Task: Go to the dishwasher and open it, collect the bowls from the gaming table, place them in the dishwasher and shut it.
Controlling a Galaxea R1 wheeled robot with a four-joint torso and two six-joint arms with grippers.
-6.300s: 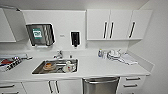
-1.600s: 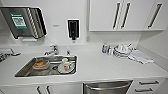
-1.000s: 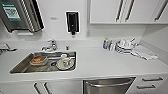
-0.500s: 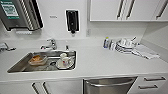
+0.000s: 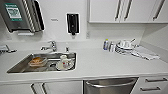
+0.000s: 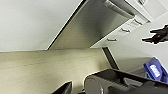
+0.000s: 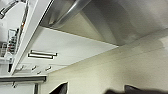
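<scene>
Robot parked facing the dishwasher (image 5: 110, 86), door shut, bar handle (image 5: 111, 83) just below the counter edge (image 5: 75, 78), presumably for opening; finger state of both grippers: cannot tell.

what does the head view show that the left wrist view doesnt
Head view alone: the white counter, the steel sink with dishes in it, the faucet, the wall soap dispenser and stacked dishes by the wall. Left wrist view alone: the pale floor and a blue item low down. Both: the dishwasher, its steel front shut, with its bar handle.
</scene>
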